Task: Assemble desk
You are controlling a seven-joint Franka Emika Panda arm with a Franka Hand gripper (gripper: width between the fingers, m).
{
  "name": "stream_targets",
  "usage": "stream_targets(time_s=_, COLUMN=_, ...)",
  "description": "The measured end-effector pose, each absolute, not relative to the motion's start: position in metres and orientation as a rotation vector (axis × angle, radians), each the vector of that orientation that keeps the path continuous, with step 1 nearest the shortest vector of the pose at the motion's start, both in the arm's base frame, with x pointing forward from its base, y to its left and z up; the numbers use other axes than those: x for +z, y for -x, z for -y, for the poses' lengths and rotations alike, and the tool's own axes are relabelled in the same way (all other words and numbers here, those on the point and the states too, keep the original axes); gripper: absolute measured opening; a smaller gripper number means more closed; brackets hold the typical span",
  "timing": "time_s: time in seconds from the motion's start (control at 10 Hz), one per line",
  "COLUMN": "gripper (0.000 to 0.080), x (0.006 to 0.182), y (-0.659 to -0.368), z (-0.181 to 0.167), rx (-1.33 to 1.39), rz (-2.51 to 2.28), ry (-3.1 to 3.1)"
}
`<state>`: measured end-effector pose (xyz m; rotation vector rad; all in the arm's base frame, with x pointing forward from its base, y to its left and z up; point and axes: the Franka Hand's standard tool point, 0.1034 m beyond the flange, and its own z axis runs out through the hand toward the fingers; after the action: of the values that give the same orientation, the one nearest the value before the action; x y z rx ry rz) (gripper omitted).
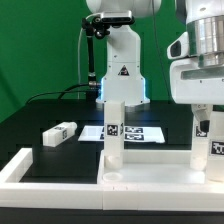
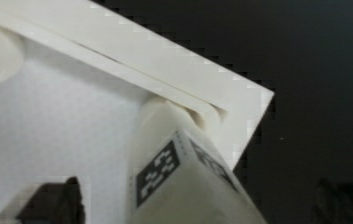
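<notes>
White loose leg (image 1: 60, 132) lies on the black table (image 1: 35, 125) at the left, well apart from the slab (image 1: 155, 168). Near centre, the slab carries the left leg (image 1: 113, 130) and, at the right, the right leg (image 1: 214, 142), both upright. Gripper (image 2: 194, 200) hangs over the right leg, its fingers (image 2: 48, 202) spread apart on either side, gripping nothing.

Leg (image 1: 114, 128) upright on tabletop (image 1: 160, 166) cnr

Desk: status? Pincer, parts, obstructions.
Pincer open, above right leg. Right leg and centre leg upright on tabletop; loose leg lying beside marker board. No obstruction seen.
</notes>
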<state>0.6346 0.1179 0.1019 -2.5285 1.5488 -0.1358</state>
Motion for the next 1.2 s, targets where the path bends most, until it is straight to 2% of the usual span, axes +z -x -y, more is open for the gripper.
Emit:
stream_targets(time_s=0.2, gripper=0.0649, x=0.102, y=-0.635, z=-0.116, rx=-0.159, rz=-1.355, ry=2.651)
stream_targets(time_s=0.5, gripper=0.0649, x=0.103, y=-0.639, z=-0.105, rx=-0.199, rz=-0.749, ry=2.951)
stream_targets(time_s=0.7, gripper=0.0649, x=0.103, y=-0.639, z=-0.105, rx=-0.201, rz=-0.745, ry=2.952)
stream_targets(time_s=0.8, gripper=0.0517, x=0.103, y=-0.639, z=-0.105, rx=-0.199, rz=-0.788, ry=2.939)
stream_targets(time_s=0.9, gripper=0.0517, x=0.103, y=-0.639, z=-0.105, rx=-0.196, rz=-0.836, ry=2.923)
stream_targets(time_s=1.0, gripper=0.0377, x=0.103, y=-0.639, z=-0.105, rx=-0.189, rz=-0.955, ry=2.881)
stream_targets(time_s=1.1, gripper=0.0287, x=0.103, y=-0.638, z=-0.104, rx=-0.183, rz=-1.062, ry=2.840)
stream_targets(time_s=1.2, gripper=0.0288, x=0.102, y=-0.638, z=-0.104, rx=-0.175, rz=-1.173, ry=2.792)
